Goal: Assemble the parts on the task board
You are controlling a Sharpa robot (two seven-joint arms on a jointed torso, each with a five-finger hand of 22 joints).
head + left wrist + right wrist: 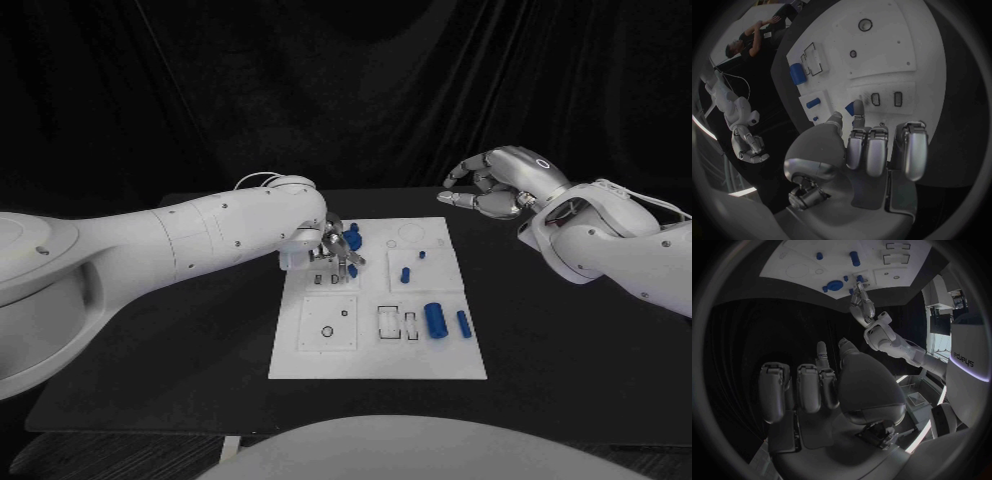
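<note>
White task board [378,360] on black table [562,350]

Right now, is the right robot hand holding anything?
No. The right robot hand hovers beyond the white task board, fingers curled, nothing in them.

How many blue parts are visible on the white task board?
At least 7 blue parts: a thick cylinder and a slim cylinder side by side, near right; two small pieces mid-right; at least three more at the left robot hand, which may hide others.

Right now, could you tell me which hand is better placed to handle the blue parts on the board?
Left. The left hand hangs over the task board among the blue parts; the right hand hovers off the board.
</note>
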